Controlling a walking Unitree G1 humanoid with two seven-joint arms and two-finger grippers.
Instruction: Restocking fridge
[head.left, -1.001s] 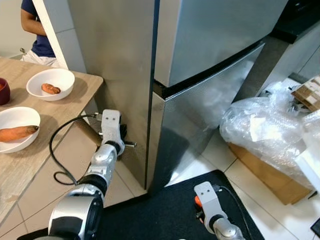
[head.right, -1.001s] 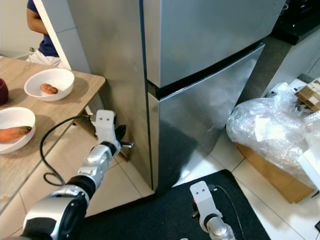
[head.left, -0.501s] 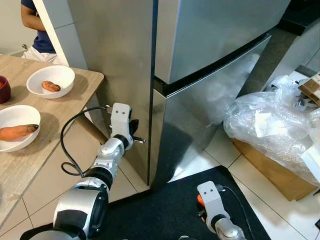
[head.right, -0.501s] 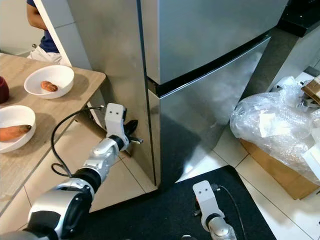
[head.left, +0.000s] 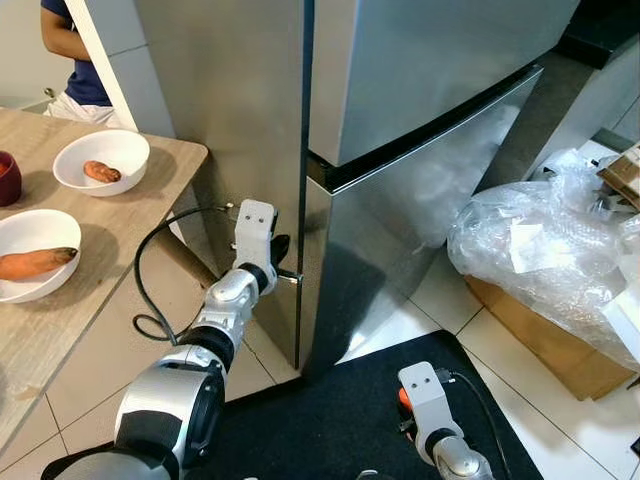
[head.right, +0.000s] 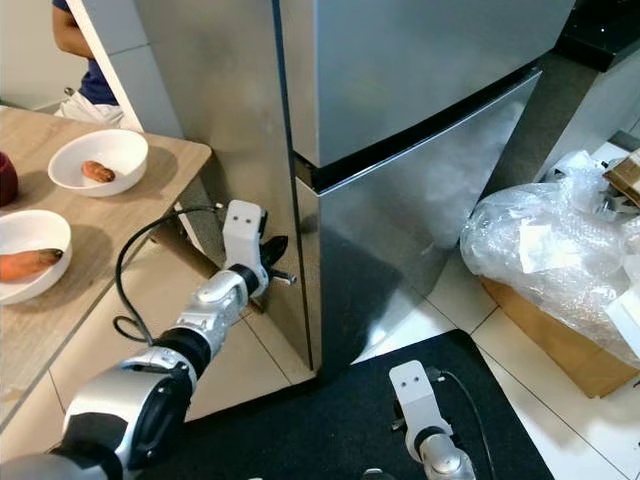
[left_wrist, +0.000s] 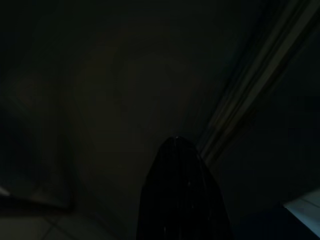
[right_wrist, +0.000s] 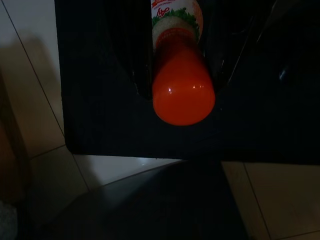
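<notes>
The left gripper (head.left: 280, 262) is raised against the lower left corner of the stainless-steel fridge (head.left: 400, 120), its black fingers reaching the vertical edge of the lower door (head.left: 400, 230); whether those fingers are apart or together cannot be told, and the left wrist view is nearly black, giving just one dark fingertip (left_wrist: 177, 200) before a faint door seam. The fridge doors are closed. The right gripper (right_wrist: 181, 75) hangs low over the black floor mat (head.left: 330, 420), clamped on an orange bottle (right_wrist: 182, 90) with a red, green and white label; the bottle sits between the two fingers with its rounded end sticking out past them. To the left, a wooden table (head.left: 120, 215) carries two white bowls (head.left: 100, 160), each with an orange sweet potato (head.left: 35, 265), and a dark red cup (head.left: 8, 180) at the edge. A person in a navy shirt (head.left: 75, 55) sits behind the table. A plastic-wrapped cardboard box (head.left: 540, 270) lies on the tiled floor right of the fridge.
</notes>
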